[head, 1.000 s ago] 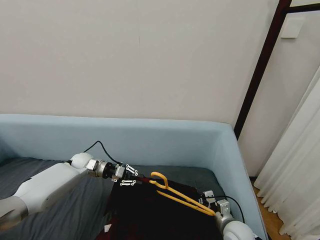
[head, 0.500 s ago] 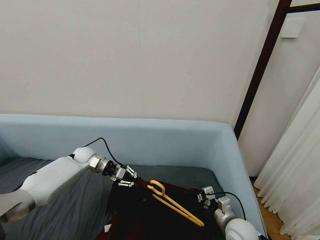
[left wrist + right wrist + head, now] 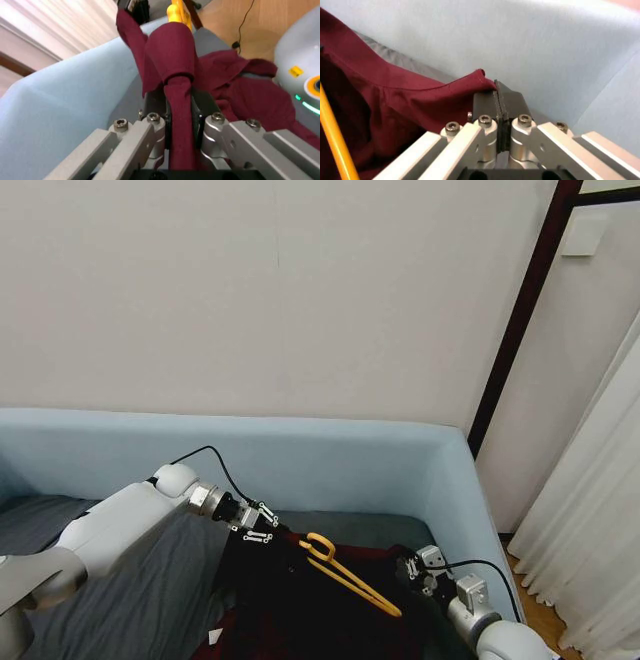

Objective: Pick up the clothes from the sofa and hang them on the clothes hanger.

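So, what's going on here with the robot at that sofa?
The robot is working over a light blue sofa. Its left gripper is clamped on a bunched fold of a dark red cloth garment, and its right gripper pinches the garment's edge near the sofa's corner. A slim yellow hanger sits at the garment between the two grippers, hook towards the left one.

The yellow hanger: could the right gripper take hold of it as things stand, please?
Probably not yet. The right gripper sits beside the yellow hanger, nothing between, but its jaws are shut on the edge of the red garment; it would need to release first.
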